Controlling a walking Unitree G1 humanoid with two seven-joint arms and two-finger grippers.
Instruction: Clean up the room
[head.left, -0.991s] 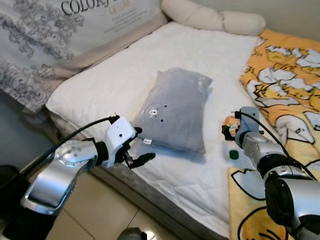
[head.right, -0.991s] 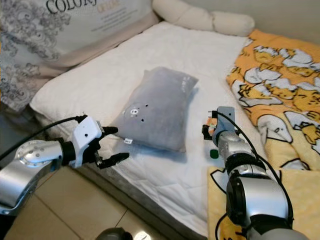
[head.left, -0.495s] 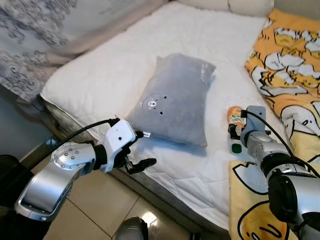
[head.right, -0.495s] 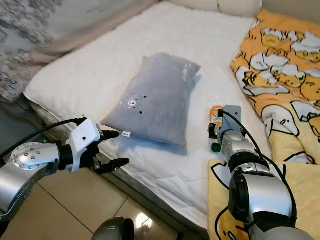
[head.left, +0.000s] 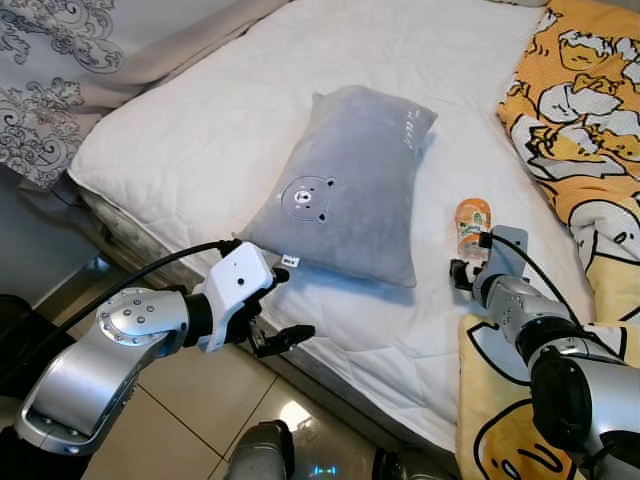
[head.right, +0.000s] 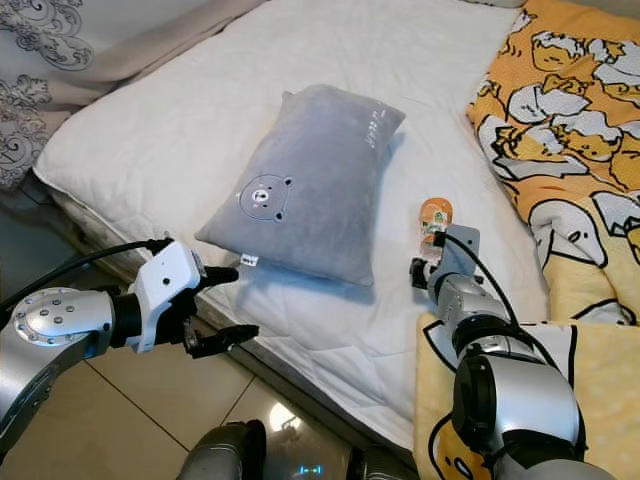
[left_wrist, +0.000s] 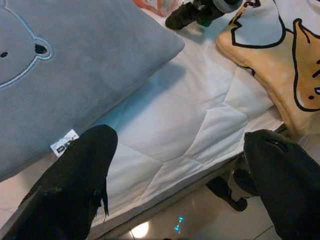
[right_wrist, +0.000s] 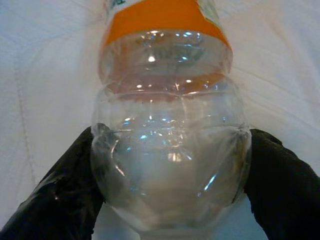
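A clear plastic bottle (head.left: 472, 218) with an orange label lies on the white mattress (head.left: 250, 110), right of a grey bear-face pillow (head.left: 350, 185). My right gripper (head.left: 466, 270) is at the bottle's near end. In the right wrist view the bottle (right_wrist: 167, 150) sits between both black fingers (right_wrist: 55, 195), which press its sides. My left gripper (head.left: 287, 304) hangs open at the bed's front edge, just below the pillow's near corner and its white tag (left_wrist: 65, 142), with nothing between its fingers.
A yellow duck-print blanket (head.left: 590, 120) covers the bed's right side and reaches down to my right arm. Grey patterned bedding (head.left: 60, 80) is bunched at the far left. Tiled floor (head.left: 190, 420) lies below the bed's edge.
The camera has tilted down and closer to the bed. My right gripper has moved down onto the bottle's near end, hiding the green cap. The left gripper stays open by the pillow corner.
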